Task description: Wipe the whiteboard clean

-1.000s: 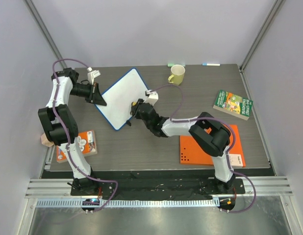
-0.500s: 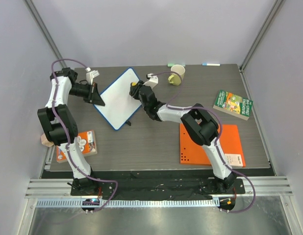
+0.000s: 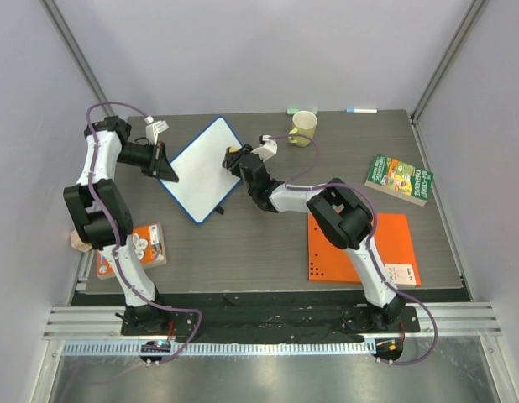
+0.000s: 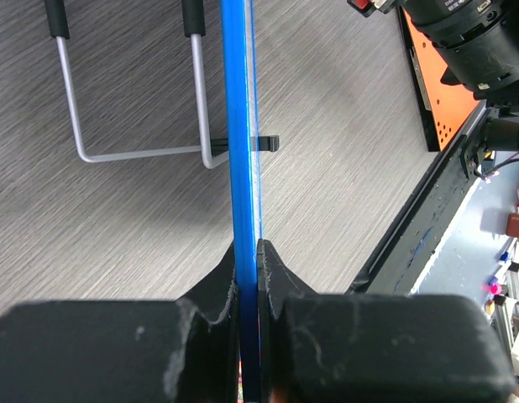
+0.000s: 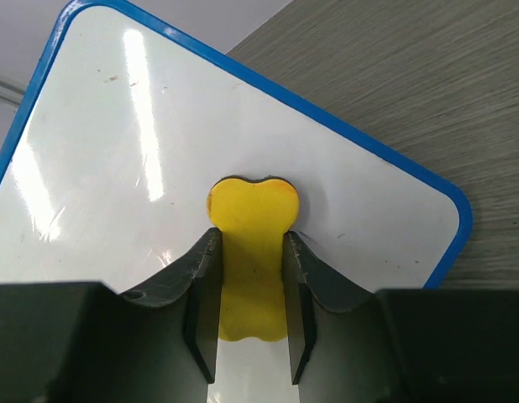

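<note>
The whiteboard (image 3: 196,168), white with a thin blue rim, stands tilted at the back left of the table. My left gripper (image 3: 169,172) is shut on its left edge. In the left wrist view the blue rim (image 4: 241,126) runs edge-on between the fingers of that gripper (image 4: 248,252). My right gripper (image 3: 235,159) is shut on a yellow eraser (image 3: 232,152) near the board's far right edge. In the right wrist view this gripper (image 5: 249,243) presses the eraser (image 5: 251,252) flat on the white face (image 5: 117,151), which shows only glare and tiny specks.
A wire stand (image 4: 133,126) shows behind the board. A yellow mug (image 3: 303,128) stands just right of the right gripper. A green book (image 3: 399,178), an orange sheet (image 3: 360,248), an orange book (image 3: 133,249) and a marker (image 3: 361,110) lie around.
My right gripper has carried the eraser from the board's near right edge up across its face to the far right part. The left gripper keeps its hold on the board.
</note>
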`<state>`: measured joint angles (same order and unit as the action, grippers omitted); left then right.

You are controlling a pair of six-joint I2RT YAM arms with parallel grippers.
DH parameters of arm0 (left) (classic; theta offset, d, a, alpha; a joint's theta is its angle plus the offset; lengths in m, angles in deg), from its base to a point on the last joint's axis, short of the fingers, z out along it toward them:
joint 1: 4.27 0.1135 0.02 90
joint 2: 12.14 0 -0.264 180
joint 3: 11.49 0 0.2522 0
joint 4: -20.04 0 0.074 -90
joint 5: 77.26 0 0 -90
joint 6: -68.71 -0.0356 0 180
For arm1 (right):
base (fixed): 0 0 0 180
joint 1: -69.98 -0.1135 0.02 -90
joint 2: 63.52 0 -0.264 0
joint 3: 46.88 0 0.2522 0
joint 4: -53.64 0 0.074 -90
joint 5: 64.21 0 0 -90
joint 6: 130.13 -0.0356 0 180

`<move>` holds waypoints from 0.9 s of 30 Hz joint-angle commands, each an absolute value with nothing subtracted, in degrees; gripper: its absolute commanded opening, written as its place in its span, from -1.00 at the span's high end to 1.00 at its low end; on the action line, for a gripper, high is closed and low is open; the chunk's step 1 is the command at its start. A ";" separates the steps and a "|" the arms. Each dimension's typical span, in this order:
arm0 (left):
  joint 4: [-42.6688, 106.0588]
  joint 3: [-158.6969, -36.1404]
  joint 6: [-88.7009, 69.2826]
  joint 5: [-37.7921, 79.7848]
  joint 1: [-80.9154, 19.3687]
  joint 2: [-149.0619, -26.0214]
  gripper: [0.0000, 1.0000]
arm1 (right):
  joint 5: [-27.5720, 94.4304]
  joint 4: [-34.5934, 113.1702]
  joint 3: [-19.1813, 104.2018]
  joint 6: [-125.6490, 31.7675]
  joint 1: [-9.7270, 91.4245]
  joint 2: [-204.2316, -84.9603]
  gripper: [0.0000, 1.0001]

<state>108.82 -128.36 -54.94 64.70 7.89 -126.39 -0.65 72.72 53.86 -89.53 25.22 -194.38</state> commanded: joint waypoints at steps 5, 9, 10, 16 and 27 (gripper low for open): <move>124.68 -131.42 -59.70 69.51 6.01 -125.69 1.00 | 3.29 57.64 49.67 -94.00 22.08 -197.81 0.98; 124.85 -132.04 -59.52 70.21 6.10 -125.78 1.00 | 4.17 57.46 47.39 -94.27 20.32 -197.81 0.98; 124.77 -132.30 -59.35 70.39 6.01 -125.87 1.00 | 4.25 57.11 47.30 -94.27 19.62 -198.07 0.98; 126.08 -133.09 -59.52 71.36 6.10 -126.13 1.00 | 5.22 55.70 47.38 -93.22 15.58 -198.78 0.98; 125.65 -132.21 -59.35 70.83 6.10 -126.39 1.00 | 2.24 60.35 37.82 -91.90 10.30 -190.45 0.97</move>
